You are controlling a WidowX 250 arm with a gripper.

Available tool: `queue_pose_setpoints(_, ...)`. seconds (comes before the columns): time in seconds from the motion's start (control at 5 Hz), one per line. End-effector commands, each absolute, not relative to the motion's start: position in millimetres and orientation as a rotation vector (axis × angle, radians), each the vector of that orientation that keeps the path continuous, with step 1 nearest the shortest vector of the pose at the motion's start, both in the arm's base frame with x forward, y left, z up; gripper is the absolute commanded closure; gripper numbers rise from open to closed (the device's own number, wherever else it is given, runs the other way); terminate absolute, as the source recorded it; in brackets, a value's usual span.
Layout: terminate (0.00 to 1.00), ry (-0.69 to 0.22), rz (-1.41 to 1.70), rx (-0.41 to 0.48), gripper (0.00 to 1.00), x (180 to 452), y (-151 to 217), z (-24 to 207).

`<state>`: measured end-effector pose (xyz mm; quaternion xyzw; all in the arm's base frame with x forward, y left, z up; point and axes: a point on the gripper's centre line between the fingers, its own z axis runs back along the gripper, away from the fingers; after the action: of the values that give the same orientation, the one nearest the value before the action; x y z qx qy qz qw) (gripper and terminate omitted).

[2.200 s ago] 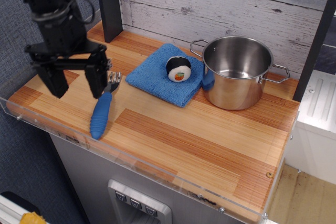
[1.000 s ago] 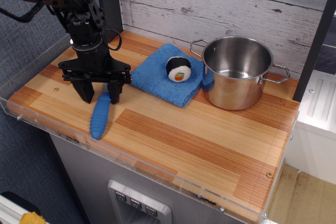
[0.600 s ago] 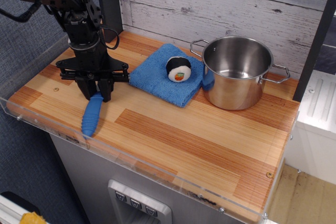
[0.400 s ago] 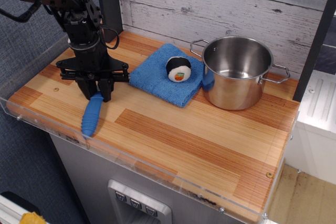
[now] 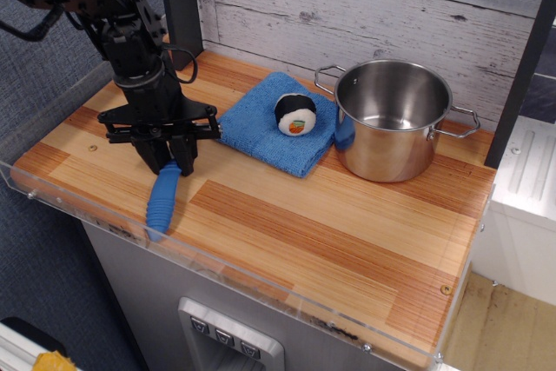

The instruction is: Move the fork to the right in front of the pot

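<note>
The fork (image 5: 162,201) has a thick ribbed blue handle that points toward the counter's front edge at the left; its metal head is hidden between the fingers. My black gripper (image 5: 169,162) is shut on the fork's upper end. Whether the handle's free end rests on the wood I cannot tell. The shiny steel pot (image 5: 393,118) with two wire loop handles stands at the back right, far from the gripper.
A blue cloth (image 5: 271,124) lies between gripper and pot, with a small black-and-white sushi-like toy (image 5: 295,115) on it. A clear acrylic rim (image 5: 217,262) runs along the counter's front edge. A dark post (image 5: 180,6) stands behind the arm. Bare wood lies in front of the pot.
The gripper closed on the fork's head end. Since then it has shifted slightly right and toward the front, carrying the fork's handle with it.
</note>
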<state>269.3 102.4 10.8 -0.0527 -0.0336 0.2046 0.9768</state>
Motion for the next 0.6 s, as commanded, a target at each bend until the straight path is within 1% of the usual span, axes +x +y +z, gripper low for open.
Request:
queue_pose_setpoints(0.0,0.0,-0.178,0.46,-0.125,1.0,268.1,106.8,79.3)
queue_pose_setpoints(0.2,0.0,-0.202,0.458,-0.138,1.0,265.9,104.4,98.4)
queue_pose_setpoints(0.4,0.0,-0.186,0.413,-0.166,1.0,266.3,86.8,99.0)
